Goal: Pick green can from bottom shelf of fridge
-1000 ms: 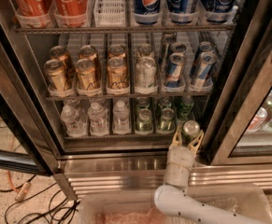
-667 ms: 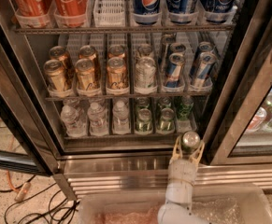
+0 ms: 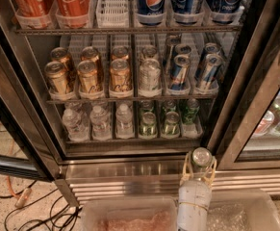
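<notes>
The fridge (image 3: 130, 170) stands open in front of me, with wire racks of drinks. My gripper (image 3: 199, 163) is in front of the bottom shelf (image 3: 130, 139), over the ribbed steel base at the lower right. It is shut on a green can (image 3: 201, 157), whose silver top shows between the pale fingers. More green cans (image 3: 147, 125) stand in the right-hand lanes of the bottom shelf. Small clear water bottles (image 3: 101, 121) fill its left lanes.
Gold cans (image 3: 89, 76) and silver and blue cans stand on the middle rack, Coca-Cola and Pepsi cans on the top rack. The neighbouring cooler's glass front (image 3: 274, 119) is at the right. A clear tray (image 3: 130, 215) lies below me. Cables (image 3: 14, 201) lie on the floor at the left.
My gripper has drawn back out of the bottom shelf to the front of the fridge base, with the green can held in it.
</notes>
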